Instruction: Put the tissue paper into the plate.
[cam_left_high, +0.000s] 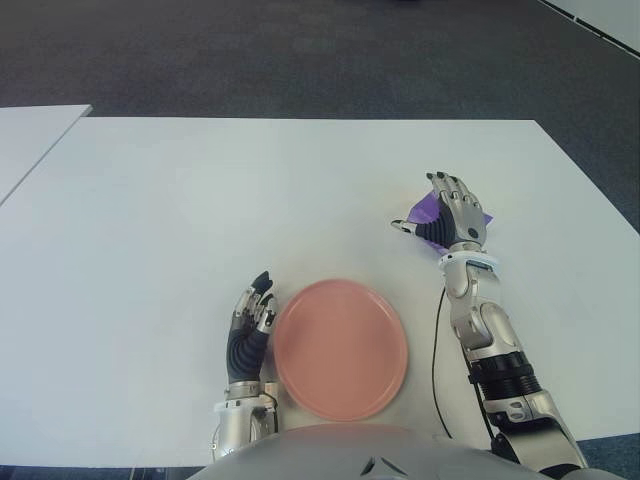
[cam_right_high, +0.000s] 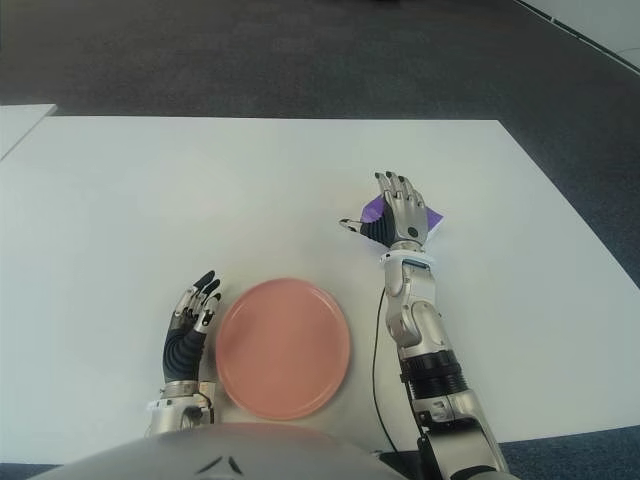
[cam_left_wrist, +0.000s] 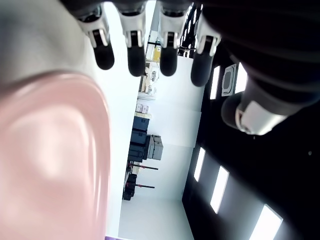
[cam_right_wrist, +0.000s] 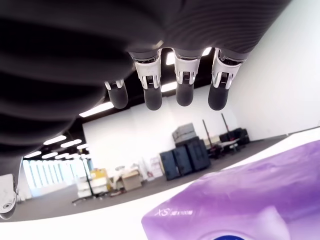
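Hovering with fingers spread over the purple tissue pack (cam_left_high: 428, 210), right hand (cam_left_high: 455, 212) grasps nothing; left hand (cam_left_high: 250, 322) relaxed beside the plate (cam_left_high: 340, 350)

Purple tissue pack (cam_right_wrist: 240, 205), white lettering; pink plate (cam_left_high: 340, 350); white table (cam_left_high: 200, 220); dark grey floor (cam_left_high: 300, 50).

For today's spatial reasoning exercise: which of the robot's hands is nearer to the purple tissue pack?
Right. The right hand hovers open directly over the tissue pack, fingers not closed on it. The left hand is open beside the pink plate, on its left.
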